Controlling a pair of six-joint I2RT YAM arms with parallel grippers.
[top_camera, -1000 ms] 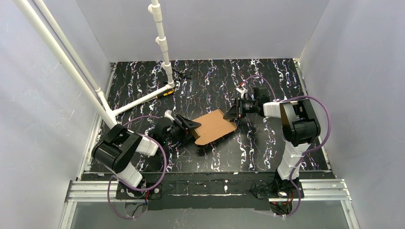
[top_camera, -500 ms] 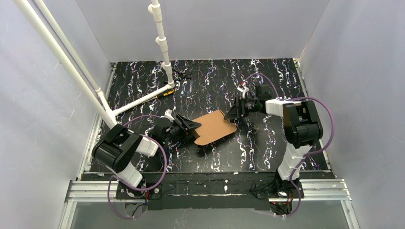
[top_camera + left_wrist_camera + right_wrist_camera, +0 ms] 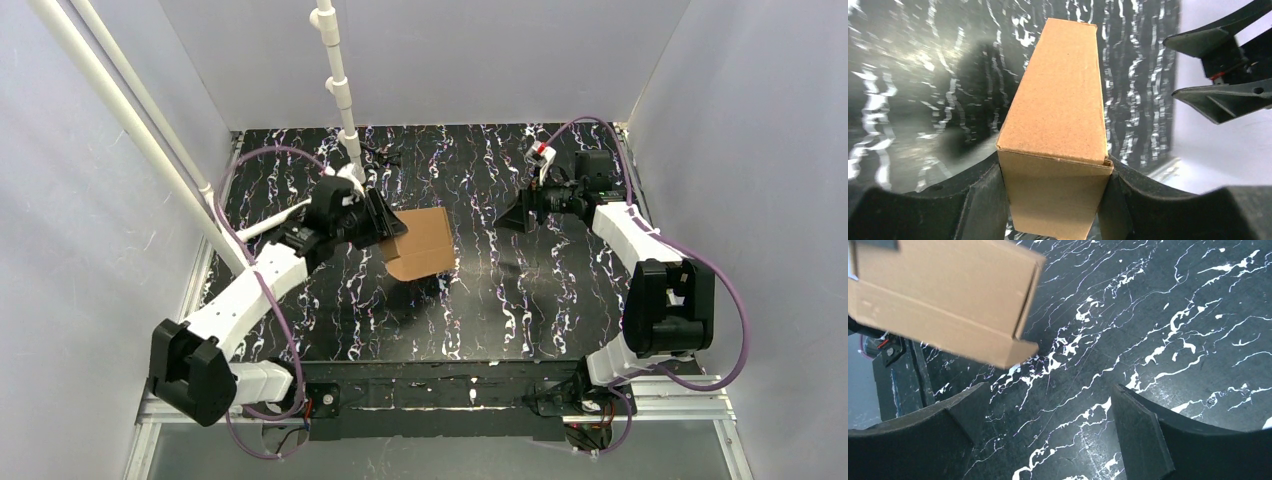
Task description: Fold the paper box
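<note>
Slippage is the risk, since the paper box [image 3: 420, 243], folded shut and lifted above the table [image 3: 500, 300] near its middle, is clamped by only 1 end in the left gripper [image 3: 385, 222] while the right gripper [image 3: 513, 215] gapes empty well apart, so any swing could tilt it loose.

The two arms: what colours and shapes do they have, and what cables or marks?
The left arm and right arm have white links and black joint housings. A purple cable loops along each. The left hand and right hand are black, with two broad wedge-shaped fingers each. A red-and-white tag sits by the right wrist.
</note>
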